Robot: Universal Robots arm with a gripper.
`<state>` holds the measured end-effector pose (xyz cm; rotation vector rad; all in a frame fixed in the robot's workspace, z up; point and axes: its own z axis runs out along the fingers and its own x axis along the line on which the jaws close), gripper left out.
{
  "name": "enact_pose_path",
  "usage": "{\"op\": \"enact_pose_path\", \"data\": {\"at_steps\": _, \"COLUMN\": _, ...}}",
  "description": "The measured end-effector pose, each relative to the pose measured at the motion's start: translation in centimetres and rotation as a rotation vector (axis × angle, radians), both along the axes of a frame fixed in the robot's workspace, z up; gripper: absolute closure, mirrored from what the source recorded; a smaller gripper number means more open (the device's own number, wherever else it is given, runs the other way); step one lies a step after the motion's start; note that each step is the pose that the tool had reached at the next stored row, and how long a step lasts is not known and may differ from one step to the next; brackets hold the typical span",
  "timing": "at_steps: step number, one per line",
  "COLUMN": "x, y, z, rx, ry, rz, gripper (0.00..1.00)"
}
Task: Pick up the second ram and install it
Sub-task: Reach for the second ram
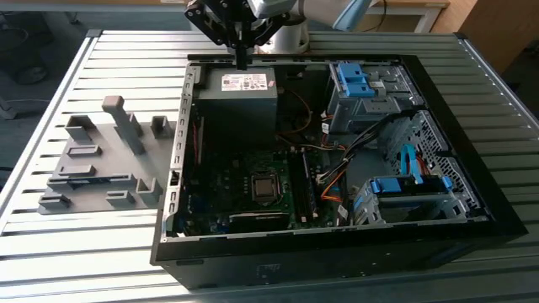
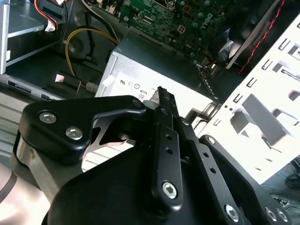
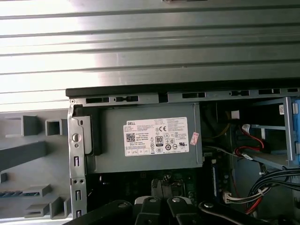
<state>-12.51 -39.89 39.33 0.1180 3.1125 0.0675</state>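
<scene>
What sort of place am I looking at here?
Probably a robotics workshop or test bench: a gripper hangs over an opened computer case on a slatted metal table, beside a grey parts holder.

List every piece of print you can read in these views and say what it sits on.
White label on the power supply: printed lines, a square code and round marks; the fine print is too small to quote.
Small red-and-white sticker at the label's edge: unreadable.
White tag by the blue drive cage: blurred.
Motherboard markings: too small.
</scene>
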Motion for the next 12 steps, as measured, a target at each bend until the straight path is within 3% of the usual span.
{"op": "enact_pose_path", "data": {"at_steps": 12, "x": -0.64, "y": 0.00, "z": 0.00, "rx": 0.0001, "ry": 0.0000, "rz": 0.000, "gripper": 0.89}}
